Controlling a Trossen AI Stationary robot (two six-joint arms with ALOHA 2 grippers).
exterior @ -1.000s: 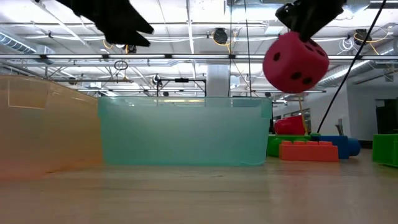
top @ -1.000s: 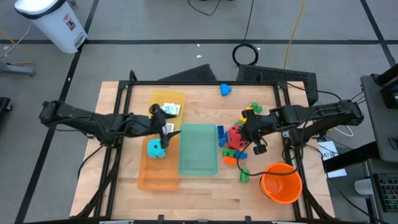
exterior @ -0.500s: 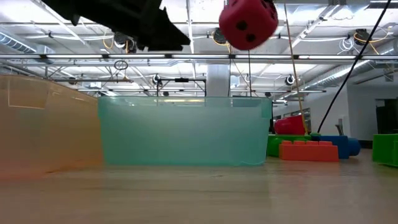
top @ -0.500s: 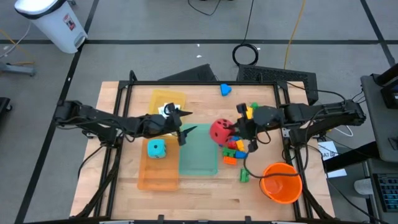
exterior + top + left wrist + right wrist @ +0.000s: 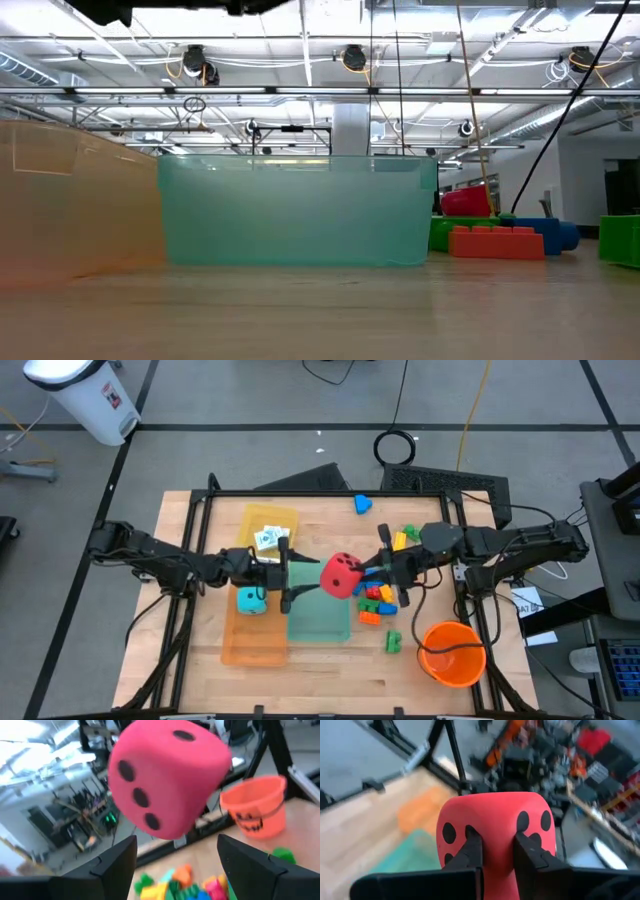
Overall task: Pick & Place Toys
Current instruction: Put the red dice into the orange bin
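Note:
A red dotted die (image 5: pixel 341 575) hangs above the teal tray (image 5: pixel 318 610), with my right gripper (image 5: pixel 370 572) shut on it from the table's right. My left gripper (image 5: pixel 293 575) stands open and level just left of the die and faces it. In the left wrist view the die (image 5: pixel 165 775) fills the space beyond the spread fingers, untouched. A teal die (image 5: pixel 250 598) lies in the orange tray (image 5: pixel 250 645). White cards (image 5: pixel 268 540) lie in the yellow tray (image 5: pixel 272 520). Coloured bricks (image 5: pixel 376 600) lie on the table under the right arm. My right gripper pinches the die's soft face on the side toward the right arm (image 5: pixel 497 827) between its two fingers (image 5: pixel 470 847), and that face is dented in there. The fingers come in about level from the table's right. The die is lifted clear, above the teal tray.
An orange bucket (image 5: pixel 452 653) stands at the near right. More bricks (image 5: pixel 402 538) lie at the far right, and a blue piece (image 5: pixel 362 505) at the far edge. In the low view the teal tray (image 5: pixel 300 210) and orange tray (image 5: pixel 70 200) stand side by side.
My right gripper has carried the red die up and toward the table's left, from over the bricks to over the teal tray, and has tipped to about level. My left gripper has gone toward the table's right, toward the die, and has turned to face it.

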